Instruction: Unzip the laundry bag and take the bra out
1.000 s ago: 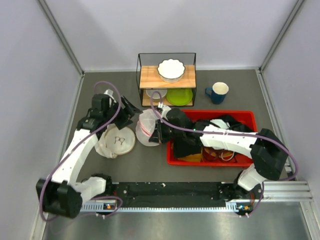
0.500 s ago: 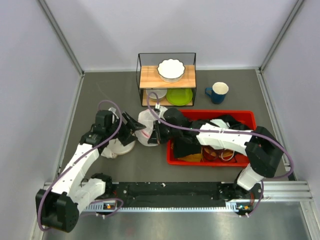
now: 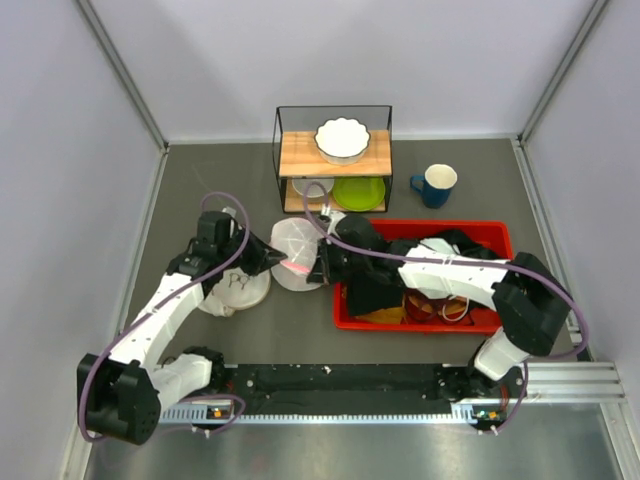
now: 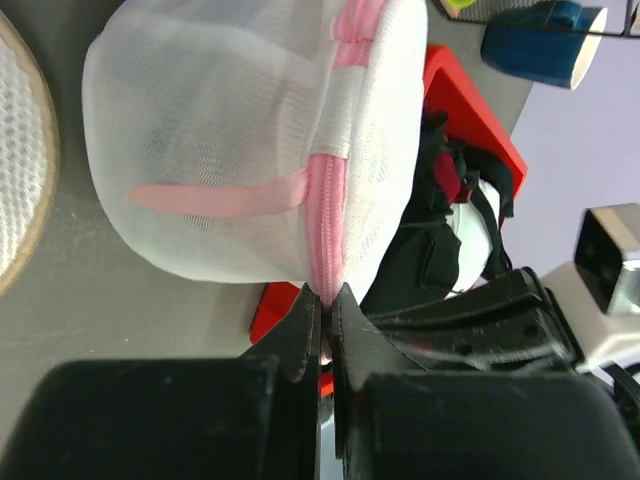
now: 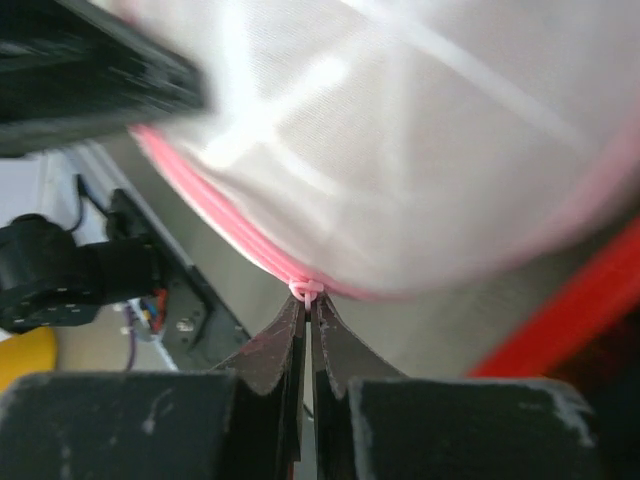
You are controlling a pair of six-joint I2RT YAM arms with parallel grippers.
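Laundry bag (image 3: pixel 293 250) is sitting mid-table (image 3: pixel 300 330), between left gripper (image 4: pixel 322 300) and right gripper (image 5: pixel 308 298), both touching its rim. Bin (image 3: pixel 485 226) is lying just right of it, padded disc (image 3: pixel 240 287) just left. Rack (image 3: pixel 300 155) is standing behind, mug (image 3: pixel 434 186) to its right.

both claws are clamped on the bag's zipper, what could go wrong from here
1. The left claw and right claw each pinch only a thin bit of the pink zipper band, so either could slip when they pull apart.
2. The laundry bag is soft mesh; it may just stretch or twist instead of unzipping.
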